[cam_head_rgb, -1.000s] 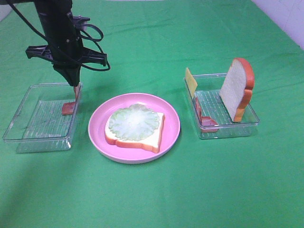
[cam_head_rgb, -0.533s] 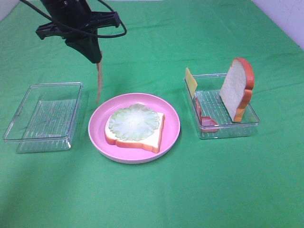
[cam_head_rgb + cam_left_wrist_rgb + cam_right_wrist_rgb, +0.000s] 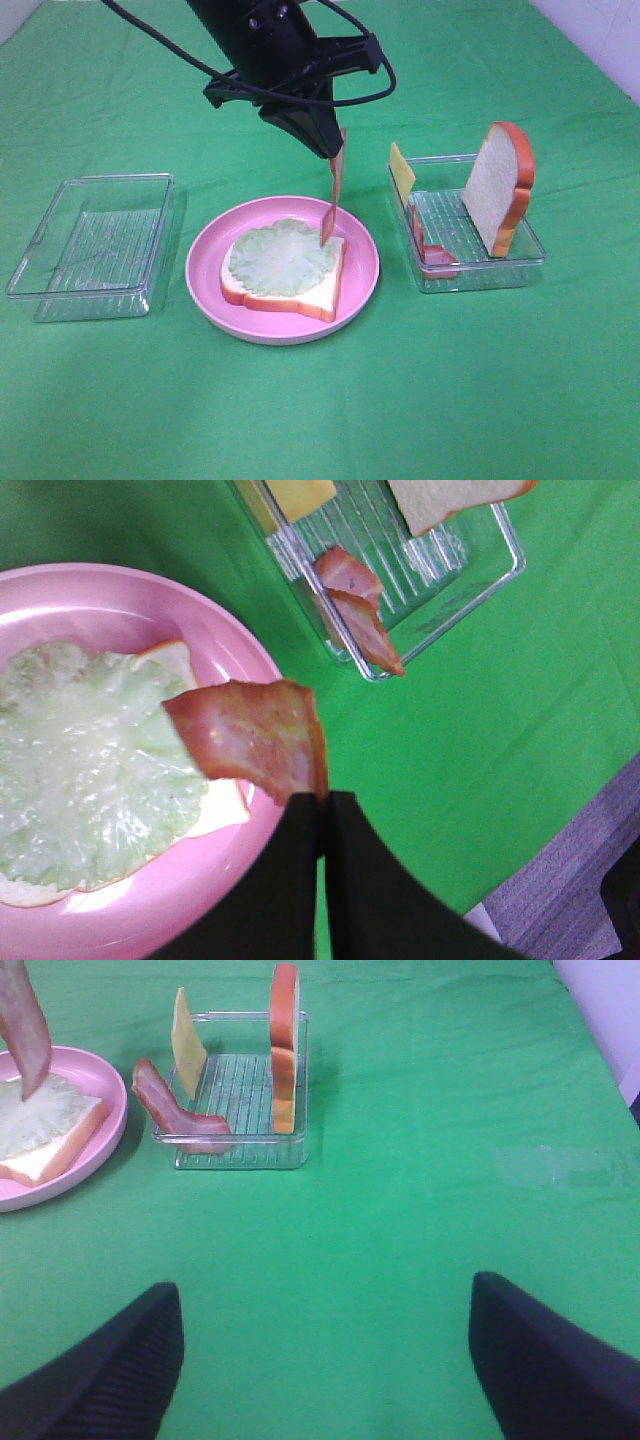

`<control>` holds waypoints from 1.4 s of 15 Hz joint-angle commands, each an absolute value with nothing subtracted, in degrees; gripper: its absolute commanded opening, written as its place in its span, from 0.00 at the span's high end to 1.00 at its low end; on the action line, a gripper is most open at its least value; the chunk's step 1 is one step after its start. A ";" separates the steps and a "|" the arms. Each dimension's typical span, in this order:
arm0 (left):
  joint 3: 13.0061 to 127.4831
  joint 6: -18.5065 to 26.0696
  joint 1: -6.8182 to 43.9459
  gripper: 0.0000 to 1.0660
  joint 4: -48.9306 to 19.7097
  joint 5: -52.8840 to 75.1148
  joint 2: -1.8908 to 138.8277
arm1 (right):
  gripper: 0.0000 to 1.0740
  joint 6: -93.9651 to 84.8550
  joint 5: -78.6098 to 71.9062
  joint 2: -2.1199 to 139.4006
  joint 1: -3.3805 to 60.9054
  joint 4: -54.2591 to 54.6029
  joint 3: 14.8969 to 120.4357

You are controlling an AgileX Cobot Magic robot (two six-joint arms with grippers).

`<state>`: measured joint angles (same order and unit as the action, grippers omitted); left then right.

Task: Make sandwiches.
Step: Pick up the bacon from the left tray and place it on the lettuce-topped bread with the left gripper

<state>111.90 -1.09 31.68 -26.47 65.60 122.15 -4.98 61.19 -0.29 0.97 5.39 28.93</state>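
Observation:
My left gripper (image 3: 337, 152) is shut on a reddish bacon strip (image 3: 330, 203) that hangs down, its lower end just over the lettuce (image 3: 280, 257). The lettuce lies on a bread slice (image 3: 325, 290) on the pink plate (image 3: 205, 290). The left wrist view shows the shut fingertips (image 3: 322, 805) pinching the bacon (image 3: 255, 738) above the lettuce (image 3: 90, 760). In the right wrist view my right gripper (image 3: 325, 1360) stands open and empty over bare cloth, well short of the tray (image 3: 235, 1090). The right gripper does not show in the exterior view.
The right-hand clear tray (image 3: 520, 255) holds an upright bread slice (image 3: 500, 185), a yellow cheese slice (image 3: 401, 170) and another bacon strip (image 3: 432, 250). A second clear tray (image 3: 90, 245) sits left of the plate with nothing in it. Green cloth covers the table.
My left gripper lifted the bacon strip out of the left tray and carried it rightward to above the plate. The right gripper has not changed.

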 commanded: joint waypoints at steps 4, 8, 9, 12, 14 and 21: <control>111.78 -0.97 32.89 1.00 -22.46 66.63 125.88 | 0.30 -5.79 60.68 -1.15 0.74 5.21 28.99; 111.78 -8.14 32.89 1.00 -7.73 70.13 128.80 | 0.30 -5.79 60.68 -1.15 0.74 5.21 28.99; 111.78 -10.31 32.89 1.00 -3.95 70.87 128.80 | 0.30 -5.79 60.68 -1.15 0.74 5.21 28.99; 111.78 -12.66 32.89 1.00 -1.03 72.02 128.80 | 0.30 -5.79 60.68 -1.15 0.74 5.21 28.99; 111.78 -13.46 32.89 1.00 -1.09 72.08 128.80 | 0.30 -5.79 60.68 -1.15 0.74 5.21 28.99; 111.78 -13.75 32.89 0.28 -2.29 73.80 128.69 | 0.30 -5.79 60.68 -1.15 0.74 5.21 28.99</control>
